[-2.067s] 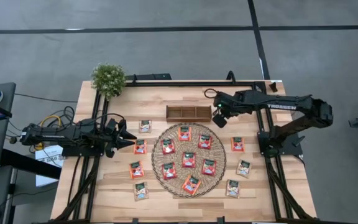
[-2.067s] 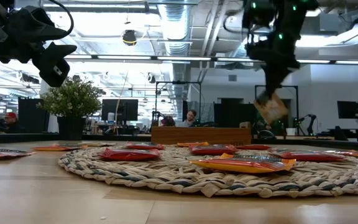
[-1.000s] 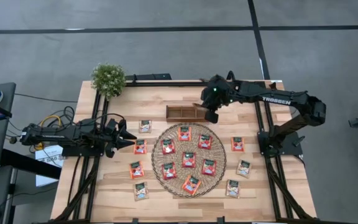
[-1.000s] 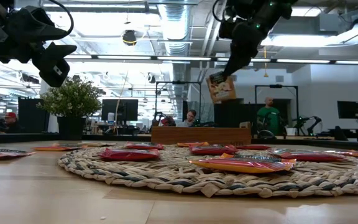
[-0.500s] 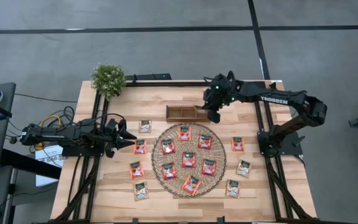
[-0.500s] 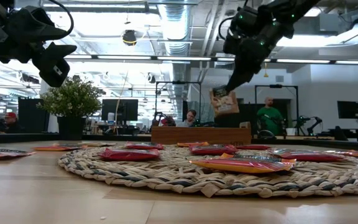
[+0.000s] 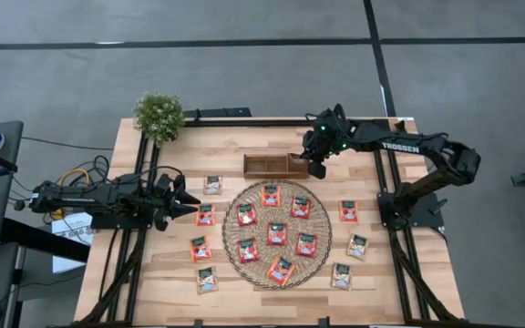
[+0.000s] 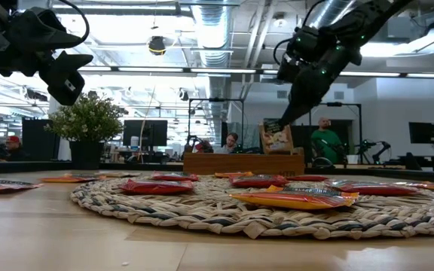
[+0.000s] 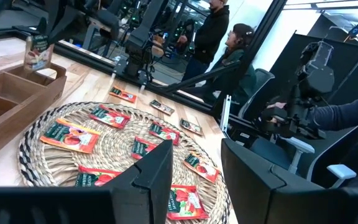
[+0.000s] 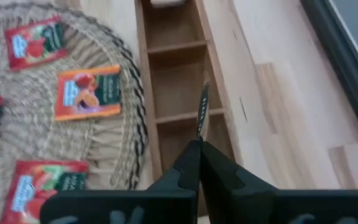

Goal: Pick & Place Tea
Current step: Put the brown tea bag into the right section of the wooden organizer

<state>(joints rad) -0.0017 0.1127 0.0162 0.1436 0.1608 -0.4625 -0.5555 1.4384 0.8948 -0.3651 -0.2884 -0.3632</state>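
My right gripper (image 7: 315, 165) hangs over the right end of the brown three-slot tray (image 7: 276, 165), shut on a pale beige tea sachet (image 8: 276, 137). Several red-orange sachets (image 7: 276, 233) lie flat on the round woven mat (image 7: 235, 257). More lie on the wood on either side of it, such as a pale one (image 7: 212, 185) and a red one (image 7: 348, 211). My left gripper (image 7: 190, 208) waits open above the table's left part, pointing at the mat; its fingers (image 9: 160, 171) touch nothing. My right gripper pinches the pale sachet by its upper edge (image 10: 199, 135) between the two fingertips, slanting down from above. The sachet hangs upright below the fingers, seen edge-on in the wrist view. Its lower edge (image 8: 276, 151) is level with the rim of the tray's right-end slot (image 10: 185, 134); I cannot tell whether they touch.
A potted plant (image 7: 159, 116) stands at the far left corner. The tray's other two slots (image 10: 169, 56) show bare wood. People sit and stand in the room beyond the far edge. Bare wood runs between the tray and the far edge (image 7: 244, 143).
My right gripper has come down and toward the table's middle, over the tray's right end. The held sachet has sunk from well above the tray to the level of its rim and now hangs more upright.
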